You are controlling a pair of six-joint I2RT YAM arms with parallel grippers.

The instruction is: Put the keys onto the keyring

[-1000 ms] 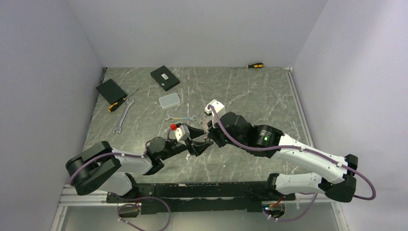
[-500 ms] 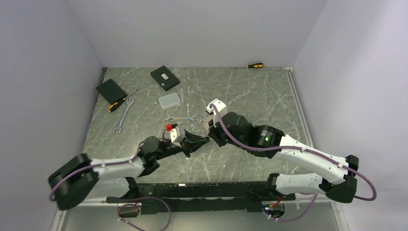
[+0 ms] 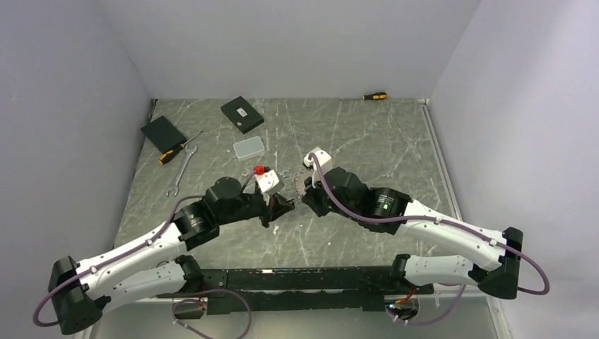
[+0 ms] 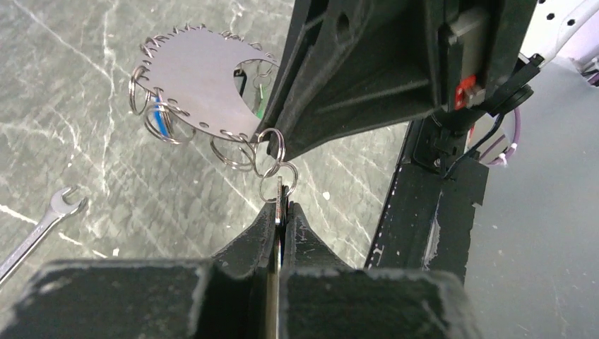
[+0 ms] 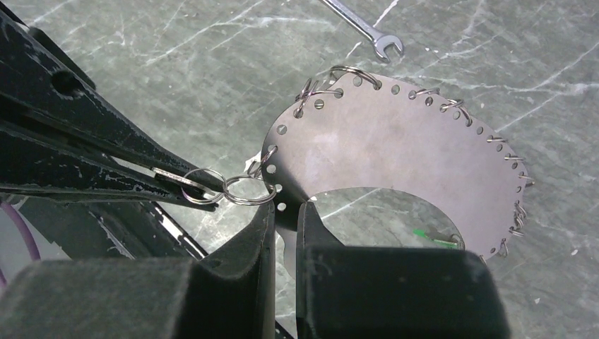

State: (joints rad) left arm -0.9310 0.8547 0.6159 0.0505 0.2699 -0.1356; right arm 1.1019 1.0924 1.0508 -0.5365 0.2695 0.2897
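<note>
The keyring [image 5: 395,148] is a flat grey metal plate with a big hole in the middle. Its rim is pierced with small holes that carry little split rings. My right gripper [image 5: 286,208] is shut on its inner edge and holds it above the table. A green tag [image 5: 434,238] and a blue tag [image 4: 161,120] hang under it. My left gripper [image 4: 282,208] is shut on a thin silver key [image 4: 280,201], seen edge-on. The key's small ring [image 5: 205,188] links to a second ring [image 5: 248,191] at the plate's rim. In the top view both grippers [image 3: 286,205] [image 3: 305,194] meet at mid-table.
A silver wrench [image 3: 181,169], a yellow-handled screwdriver [image 3: 179,148], two black boxes [image 3: 241,114] [image 3: 163,132] and a grey case [image 3: 248,147] lie at the back left. Another screwdriver [image 3: 374,95] lies by the back wall. A small wrench [image 5: 364,28] lies just beyond the plate.
My left gripper has closed on the key. The left arm has swung its elbow outward, and its wrist now sits farther back. The right gripper has stayed almost still with the plate.
</note>
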